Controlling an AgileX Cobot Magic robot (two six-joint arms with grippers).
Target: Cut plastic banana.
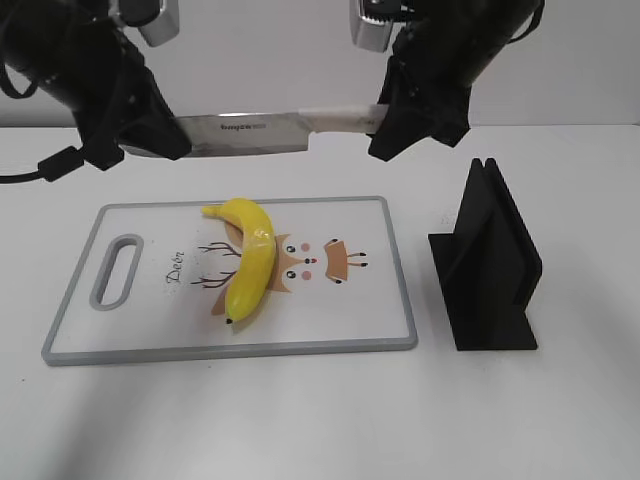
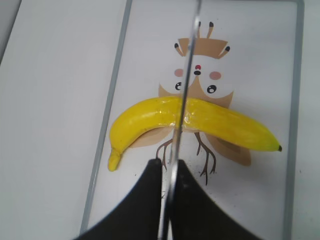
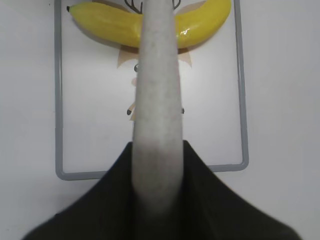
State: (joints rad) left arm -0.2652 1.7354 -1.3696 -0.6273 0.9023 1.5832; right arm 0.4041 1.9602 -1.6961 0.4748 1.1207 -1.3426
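Note:
The plastic banana (image 1: 250, 262) lies whole on the white cutting board (image 1: 150, 340), over its deer drawing. It also shows in the left wrist view (image 2: 220, 122) and the right wrist view (image 3: 105, 25). A knife (image 1: 245, 134) hangs level above the board's far edge, well above the banana. My left gripper (image 1: 165, 135) is shut on the blade's tip end (image 2: 170, 170). My right gripper (image 1: 385, 125) is shut on the pale handle (image 3: 157, 100). In the left wrist view the blade's edge (image 2: 185, 90) crosses the banana's middle.
A black knife stand (image 1: 490, 265) sits on the white table right of the board. The board has a grey rim and a handle slot (image 1: 118, 270) at its left end.

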